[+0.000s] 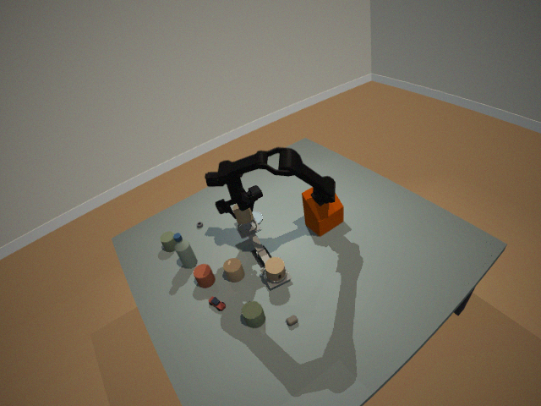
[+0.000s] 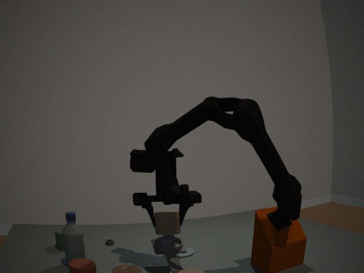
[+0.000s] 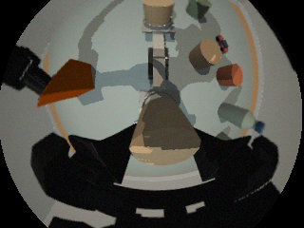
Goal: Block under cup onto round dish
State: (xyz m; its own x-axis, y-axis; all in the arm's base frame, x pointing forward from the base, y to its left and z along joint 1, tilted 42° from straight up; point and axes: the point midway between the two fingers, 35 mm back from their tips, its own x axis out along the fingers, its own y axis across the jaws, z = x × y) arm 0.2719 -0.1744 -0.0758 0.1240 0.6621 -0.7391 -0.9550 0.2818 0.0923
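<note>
My gripper [image 1: 243, 214] [image 2: 167, 225] [image 3: 161, 126] is shut on a tan cup [image 1: 243, 216] [image 2: 167, 220] [image 3: 166, 125], which it holds upright above the far end of the balance [image 1: 260, 251] [image 2: 158, 251] [image 3: 161, 43]. A gap shows between cup and pan. A small blue-grey shape [image 2: 168, 242] stands within the ring of that pan, seemingly the block; it is dim, and the cup hides it in the wrist view. The other tan cup [image 1: 275, 268] [image 2: 191, 271] [image 3: 158, 14] stands on the near end. The round pale dish [image 1: 259, 216] [image 2: 188, 252] lies just beside the far pan.
An orange block-shaped base [image 1: 322, 216] [image 2: 277, 247] carries the arm. A bottle [image 1: 186, 254] [image 2: 74, 240] [image 3: 235, 115], a red cup [image 1: 204, 276], a brown cup [image 1: 233, 270], two green cups [image 1: 253, 315] [image 1: 168, 241], a toy car [image 1: 216, 303], a nut [image 1: 199, 225] and a small stone-like piece [image 1: 292, 320] stand around.
</note>
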